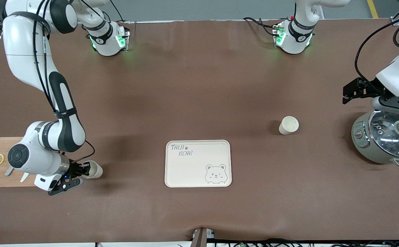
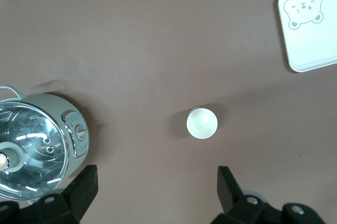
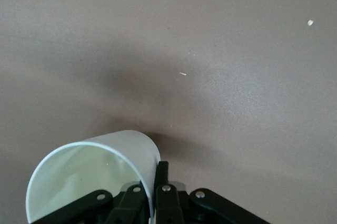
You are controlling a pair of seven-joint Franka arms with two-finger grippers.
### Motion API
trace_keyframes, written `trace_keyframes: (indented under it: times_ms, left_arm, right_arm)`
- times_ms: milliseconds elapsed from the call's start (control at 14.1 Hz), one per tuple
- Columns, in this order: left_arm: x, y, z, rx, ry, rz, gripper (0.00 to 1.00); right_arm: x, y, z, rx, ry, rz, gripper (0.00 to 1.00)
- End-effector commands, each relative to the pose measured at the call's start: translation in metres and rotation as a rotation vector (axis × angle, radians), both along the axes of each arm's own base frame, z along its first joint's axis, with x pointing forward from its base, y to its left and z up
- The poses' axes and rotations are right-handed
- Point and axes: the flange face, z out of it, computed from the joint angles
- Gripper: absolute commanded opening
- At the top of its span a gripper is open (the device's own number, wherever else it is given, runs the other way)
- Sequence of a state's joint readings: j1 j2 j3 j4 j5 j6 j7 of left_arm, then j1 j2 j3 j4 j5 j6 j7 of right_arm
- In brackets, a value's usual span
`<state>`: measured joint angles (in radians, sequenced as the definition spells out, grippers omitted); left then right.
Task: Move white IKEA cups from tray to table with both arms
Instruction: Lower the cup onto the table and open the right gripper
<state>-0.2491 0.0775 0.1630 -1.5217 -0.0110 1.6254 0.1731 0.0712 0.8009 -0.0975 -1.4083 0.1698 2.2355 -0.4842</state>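
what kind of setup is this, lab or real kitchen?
Likely a robot lab bench staged with kitchen props: two bolted-down arms on a brown-sheeted table, loose cables along its edge, and a cooker pot, bear tray and cutting board spread apart.

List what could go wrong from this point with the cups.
1. The right hand is shut on a tilted cup by its rim, low over the table next to the cutting board; released at that tilt, it may tip and roll.
2. The open left hand hangs over the cooker, high above and away from the standing cup; a careless move might knock either.
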Motion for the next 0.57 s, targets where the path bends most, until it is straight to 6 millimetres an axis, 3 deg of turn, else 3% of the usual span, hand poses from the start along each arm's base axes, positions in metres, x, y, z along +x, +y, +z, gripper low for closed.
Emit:
trace_keyframes:
  times_ms: [0, 496]
  left_arm:
    - [-0.002, -0.005, 0.006, 0.017, -0.017, -0.03, 1.0]
    - [-0.001, -0.026, -0.002, 0.005, -0.005, -0.048, 1.0]
  right_arm:
    - [0.001, -0.004, -0.001, 0.02, -0.011, 0.005, 0.0]
    - [0.001, -0.003, -0.009, 0.019, -0.012, 0.006, 0.0]
